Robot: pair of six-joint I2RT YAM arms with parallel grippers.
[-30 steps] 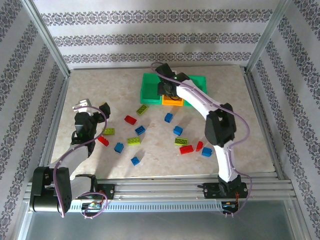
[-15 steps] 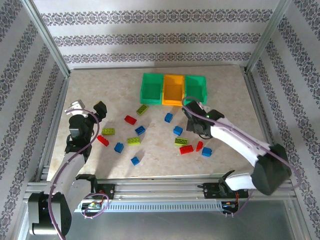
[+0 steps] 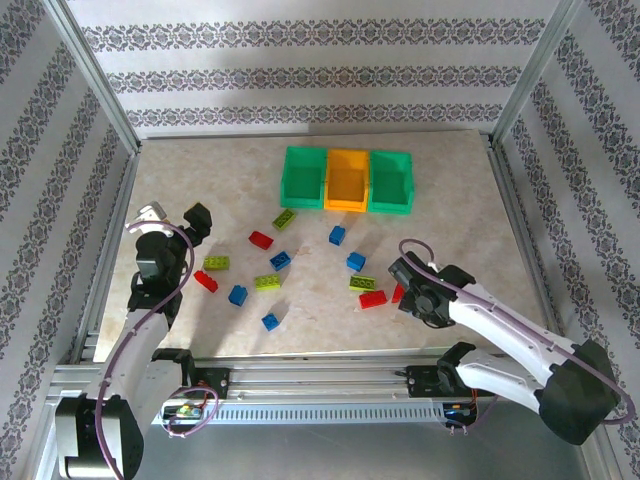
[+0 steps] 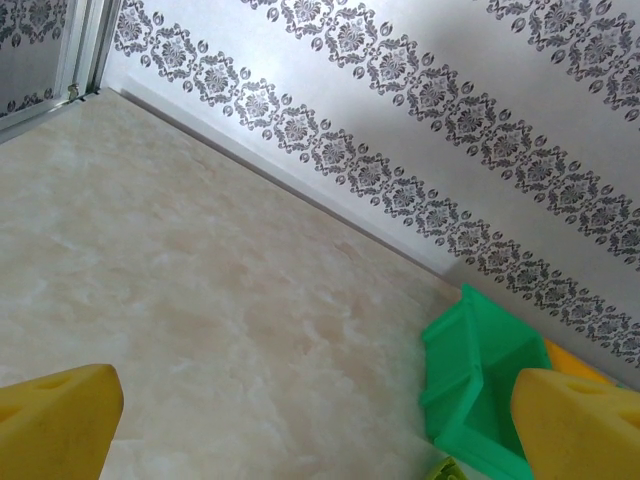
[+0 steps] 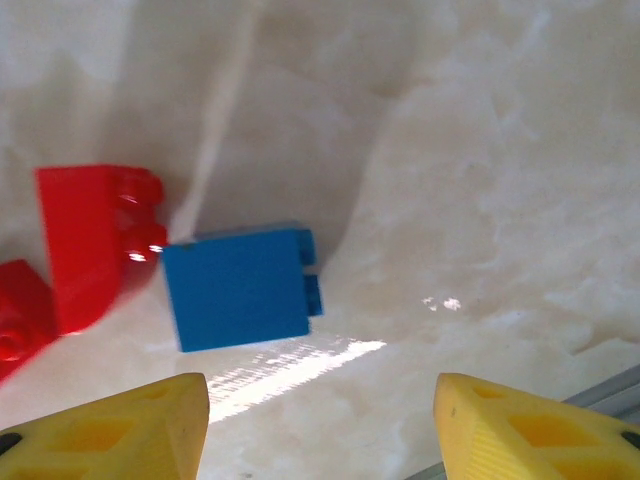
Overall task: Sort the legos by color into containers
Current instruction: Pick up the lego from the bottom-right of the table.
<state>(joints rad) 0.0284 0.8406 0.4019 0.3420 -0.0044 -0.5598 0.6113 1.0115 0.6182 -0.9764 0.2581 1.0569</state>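
1. The three containers sat in a row at the far side of the desk (image 3: 460, 220). The orange bin (image 3: 348, 180) was in the middle, with one green bin (image 3: 303, 178) touching its left side and another green bin (image 3: 391, 182) touching its right side.
2. The legos (image 3: 280, 260) lay loose on the arms' side of the orange bin, spread out and mostly apart from each other.
3. The right gripper (image 3: 415, 285) was low over the desk, nearer the arms than the orange bin and a little to its right. Its jaws were partly open and held nothing.
4. Seen from the right wrist, a blue brick (image 5: 240, 288) lay flat just ahead of the yellow fingers (image 5: 120, 430). A red brick (image 5: 95, 240) sat just beside it, maybe touching.
5. The left gripper (image 3: 175, 218) was far to the left of the orange bin. Its jaws were wide open and held nothing. A lime brick (image 3: 216, 263) and a second red brick (image 3: 206, 281) lay closest to it.
6. The desk was bare to the right of the orange bin's row and far to its left. A metal rail (image 3: 350, 375) ran along the near edge, close to the right gripper.
7. From above, the right gripper covered the blue brick and part of the red brick. Nothing lay inside the orange bin. From the left wrist, a yellow finger cut off the green bin.
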